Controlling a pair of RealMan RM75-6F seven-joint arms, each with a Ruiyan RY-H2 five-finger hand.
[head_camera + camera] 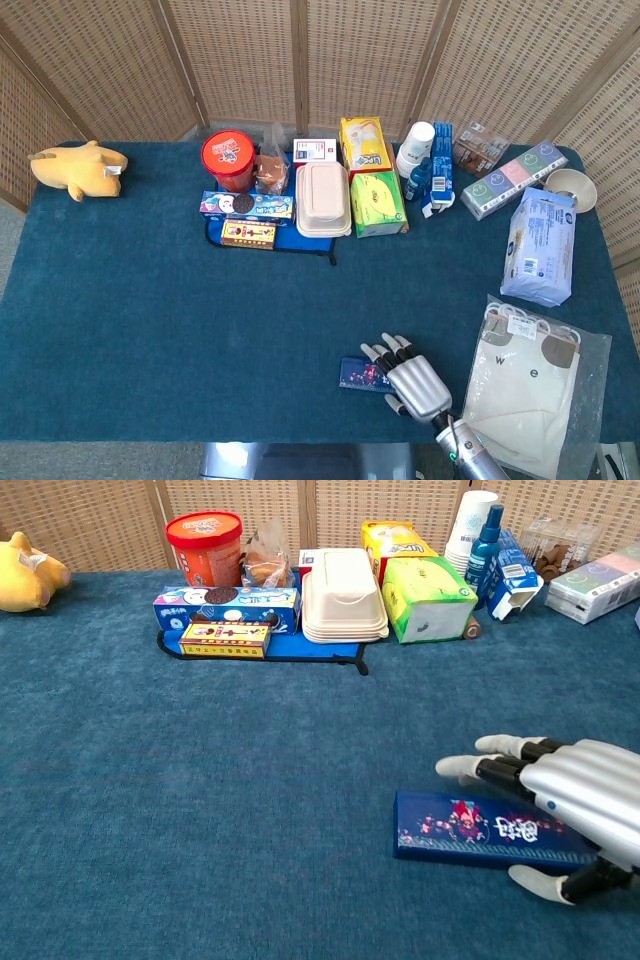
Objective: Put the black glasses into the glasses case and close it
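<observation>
A flat dark-blue patterned case [450,830] lies closed on the blue tablecloth near the front edge, also seen in the head view as the case [358,373]. My right hand [565,800] hovers over its right end, fingers [480,770] stretched past the far edge and the thumb [540,880] in front of the near edge. The fingers are apart and I see no firm hold. In the head view the right hand [415,385] covers the case's right part. No black glasses show in either view. My left hand is out of sight.
Along the back stand a red tub [228,160], a white lunch box [323,198], a green tissue box [377,203] and bottles. A yellow plush [78,168] lies back left. A bagged white tote [525,385] and a blue wipes pack [540,245] lie right.
</observation>
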